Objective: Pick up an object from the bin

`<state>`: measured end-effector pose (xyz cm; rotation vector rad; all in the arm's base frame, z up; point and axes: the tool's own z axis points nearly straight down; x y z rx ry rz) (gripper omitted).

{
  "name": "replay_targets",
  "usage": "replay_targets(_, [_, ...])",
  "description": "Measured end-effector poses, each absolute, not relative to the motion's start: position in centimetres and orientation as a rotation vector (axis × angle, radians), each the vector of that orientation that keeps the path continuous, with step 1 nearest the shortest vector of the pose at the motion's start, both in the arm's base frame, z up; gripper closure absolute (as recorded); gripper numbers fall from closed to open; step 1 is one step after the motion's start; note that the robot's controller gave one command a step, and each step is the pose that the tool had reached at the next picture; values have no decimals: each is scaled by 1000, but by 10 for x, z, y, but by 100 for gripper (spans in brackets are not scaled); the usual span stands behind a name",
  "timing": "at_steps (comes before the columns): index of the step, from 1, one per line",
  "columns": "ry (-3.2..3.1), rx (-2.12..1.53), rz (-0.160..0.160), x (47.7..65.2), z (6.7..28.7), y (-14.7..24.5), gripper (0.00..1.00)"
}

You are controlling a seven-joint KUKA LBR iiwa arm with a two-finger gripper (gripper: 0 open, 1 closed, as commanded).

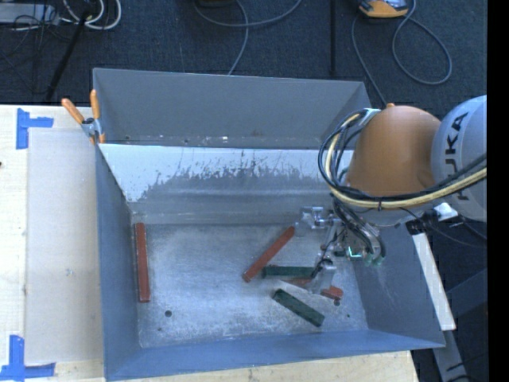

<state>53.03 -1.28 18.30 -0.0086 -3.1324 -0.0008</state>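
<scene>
Grey metal bin [238,110] is standing on light wooden board [159,46]. White arm casing [465,146] is showing part of "KUKA". Claw [324,275] is hanging low at bin's right, over dark green flat stick [282,271] beside reddish-brown stick [269,255]; open or closed, cannot tell.

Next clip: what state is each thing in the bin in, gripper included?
left red-brown stick: flat along the left wall of the bin.
middle red-brown stick: lying slantwise, mid-floor.
rear dark green stick: flat, right end at the gripper.
front dark green stick: lying slantwise, clear of the gripper.
small red piece: on the floor beside the gripper.
gripper: low in the bin's right part; grasp cannot be told.
</scene>
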Motion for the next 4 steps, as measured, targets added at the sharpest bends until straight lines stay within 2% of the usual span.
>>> replay_targets(1, [-3117,377,-1,532,71,8,0])
replay_targets(2, [-3132,377,0,537,78,8,100])
replay_targets(3, [-3118,360,-2,498,104,20,100])
replay_targets(4, [-3134,325,1,513,247,17,100])
